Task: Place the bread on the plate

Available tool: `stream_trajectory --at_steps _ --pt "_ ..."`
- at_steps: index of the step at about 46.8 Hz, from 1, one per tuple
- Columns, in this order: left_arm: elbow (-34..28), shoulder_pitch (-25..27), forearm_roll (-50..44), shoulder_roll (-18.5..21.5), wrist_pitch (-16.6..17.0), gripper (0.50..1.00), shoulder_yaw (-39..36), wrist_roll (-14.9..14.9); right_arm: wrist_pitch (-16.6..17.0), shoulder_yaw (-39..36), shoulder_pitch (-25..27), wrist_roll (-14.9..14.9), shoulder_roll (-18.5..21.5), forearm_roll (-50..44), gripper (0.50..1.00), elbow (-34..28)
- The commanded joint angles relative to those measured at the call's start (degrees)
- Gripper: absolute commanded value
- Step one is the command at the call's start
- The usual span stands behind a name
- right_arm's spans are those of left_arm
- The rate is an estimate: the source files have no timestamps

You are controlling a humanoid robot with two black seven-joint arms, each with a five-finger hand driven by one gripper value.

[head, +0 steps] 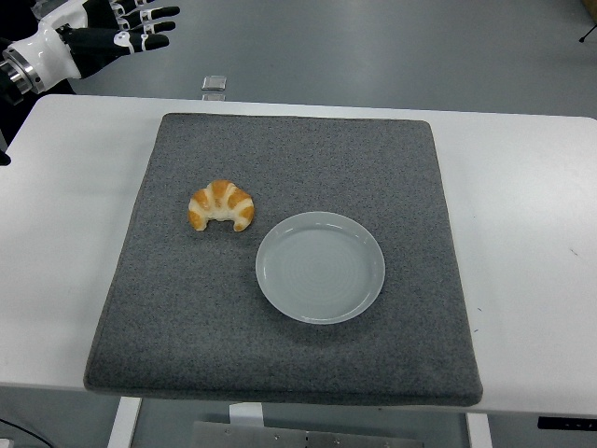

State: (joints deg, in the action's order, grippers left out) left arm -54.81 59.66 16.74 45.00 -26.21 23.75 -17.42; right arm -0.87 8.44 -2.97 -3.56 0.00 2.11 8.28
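Where the table [532, 280] meets the bottom of the picture, no white strip shows below the grey mat [289, 364], and the mat's front edge reaches the table's near edge. A bare band of mat stretches the whole width between that front edge and the plate [320, 267]. The plate is round, pale and bare, sitting flat on the mat a little right of the middle, with open mat on its right side out to the mat's right edge and then a wide strip of white table beyond. Just up and to the left of the plate lies the bread [222, 205], a golden crescent roll with both tips pointing toward the near edge; its right tip is near the plate's rim but apart from it. Left of the bread there is free mat to the mat's left edge, then white table out to the picture's left side. Behind the bread and plate the far half of the mat is uncovered up to its back edge, which lies close to the table's far edge. A small clear object [215, 83] sits at that far edge, too small to tell what it is. At the top left corner, past the table's far edge, the left hand [117, 35] is raised with its fingers [154, 13] stretched out straight and apart, grasping nothing, well away from the bread.
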Motion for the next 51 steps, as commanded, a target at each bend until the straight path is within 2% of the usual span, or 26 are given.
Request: stream_trajectory --at_steps 1,9,23,31,44,51 --pt "-3.6 0.1 7.1 1.7 0.5 0.986 -0.5 0.1 0.0 0.0 0.0 0.0 0.0 0.0 0.932 0.1" --pt "-8.6 0.5 21.1 4.0 0.5 0.988 -3.3 0.1 0.0 0.0 0.0 0.0 0.0 0.0 0.932 0.1" --pt "-8.8 0.1 33.8 3.7 0.5 0.988 -5.4 0.0 0.0 0.0 0.0 0.0 0.0 0.0 0.93 0.1" --pt "-8.8 -0.4 38.5 2.8 3.8 0.988 -5.2 -0.3 0.0 0.0 0.1 0.0 0.0 0.0 0.93 0.1" --pt "-7.7 -3.7 41.3 -4.1 8.6 0.988 -5.7 -0.3 0.0 0.0 0.1 0.0 0.0 0.0 0.93 0.1" --pt "-5.0 -4.5 44.0 -7.2 10.7 0.988 -7.7 -0.3 0.0 0.0 0.0 0.0 0.0 -0.1 0.93 0.1"
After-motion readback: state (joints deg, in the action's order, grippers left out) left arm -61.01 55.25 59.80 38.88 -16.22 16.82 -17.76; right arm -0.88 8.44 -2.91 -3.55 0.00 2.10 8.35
